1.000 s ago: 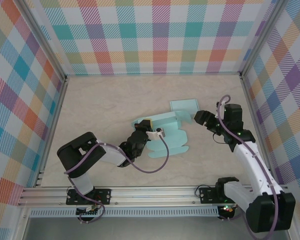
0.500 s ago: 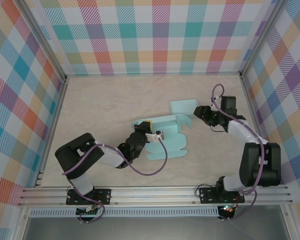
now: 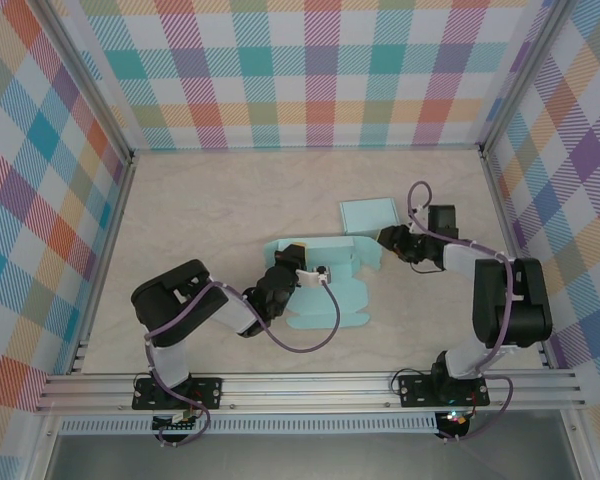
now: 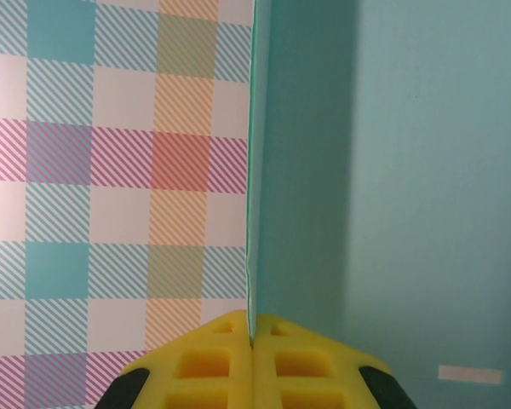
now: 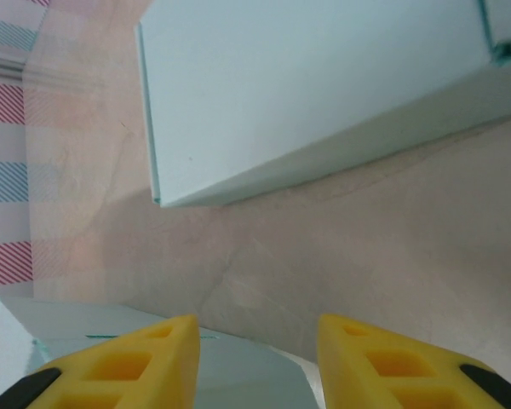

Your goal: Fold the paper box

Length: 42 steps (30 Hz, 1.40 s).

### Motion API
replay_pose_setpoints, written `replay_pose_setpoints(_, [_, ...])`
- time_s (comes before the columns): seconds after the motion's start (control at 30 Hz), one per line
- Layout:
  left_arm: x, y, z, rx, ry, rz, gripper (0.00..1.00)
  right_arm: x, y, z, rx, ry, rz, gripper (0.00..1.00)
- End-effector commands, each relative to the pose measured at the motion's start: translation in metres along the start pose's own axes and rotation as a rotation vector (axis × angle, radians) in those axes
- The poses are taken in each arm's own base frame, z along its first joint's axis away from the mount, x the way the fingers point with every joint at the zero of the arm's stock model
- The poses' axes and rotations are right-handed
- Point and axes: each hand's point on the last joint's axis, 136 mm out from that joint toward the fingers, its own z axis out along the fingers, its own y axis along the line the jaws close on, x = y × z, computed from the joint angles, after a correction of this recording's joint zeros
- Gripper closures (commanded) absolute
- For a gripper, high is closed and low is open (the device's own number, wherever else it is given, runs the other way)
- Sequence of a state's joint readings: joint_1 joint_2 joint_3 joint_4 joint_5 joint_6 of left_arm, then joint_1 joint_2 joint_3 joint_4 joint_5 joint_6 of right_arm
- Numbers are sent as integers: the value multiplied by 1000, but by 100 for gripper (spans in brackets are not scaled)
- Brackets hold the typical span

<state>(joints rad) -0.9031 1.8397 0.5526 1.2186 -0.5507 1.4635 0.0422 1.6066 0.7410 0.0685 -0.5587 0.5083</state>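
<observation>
Pastel checked walls [image 3: 320, 70] close in a beige marbled tabletop [image 3: 200, 220] on three sides. Nearest the near edge, the left pincer [image 4: 252, 328] reaches in from the left, its yellow fingers pressed flat together on the thin edge of an upright wall of the pale turquoise paper box [image 3: 345, 295]. That box sits about mid-tabletop, a little toward the right edge: partly raised, with a flat sheet spread on its near side.

Farther back, at the box's right end, the right pincer [image 5: 257, 328] stands partly apart. A corner of turquoise paper lies low between its fingers, not clamped as far as I can tell. Beyond it, a separate, closed turquoise box lies on the tabletop toward the far edge.

The step in hand looks like raising the walls, one side pinned while the other is approached. The next move probably calls for the right pincer to catch the right-end flap and turn it inward without dragging the box.
</observation>
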Motion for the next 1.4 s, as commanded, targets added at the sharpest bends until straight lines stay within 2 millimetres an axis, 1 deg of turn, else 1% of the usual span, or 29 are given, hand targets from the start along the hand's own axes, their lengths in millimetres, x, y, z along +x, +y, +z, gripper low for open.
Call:
replay_pose_setpoints(0.0, [-4,-2,2,-19,-2,25,100,6,5,8,-42,3,-37,59])
replay_pose_setpoints(0.17, [-7,0,5,-52,-4,49,100,21,3,14,-40,28,-44,59])
replay_pose_setpoints(0.37, [-13,3,10,-69,-10,78,100,37,3,8,-29,16,-95,58])
replay_pose_setpoints(0.43, [-14,6,10,-78,-14,79,100,43,4,7,-32,13,-122,57])
replay_pose_setpoints(0.67, [-15,4,9,-74,-9,116,100,56,15,6,-57,6,-184,57])
replay_pose_setpoints(0.83, [-16,2,8,-70,-7,129,100,67,21,14,-39,16,-237,56])
replay_pose_setpoints(1.1, [-16,-3,7,-61,-6,150,100,75,35,23,-50,-13,-333,53])
replay_pose_setpoints(1.27, [-18,-4,9,-61,-8,151,100,73,47,29,-54,-50,-422,54])
replay_pose_setpoints(1.37, [-18,-4,10,-60,-7,150,100,73,52,29,-71,-74,-452,54])
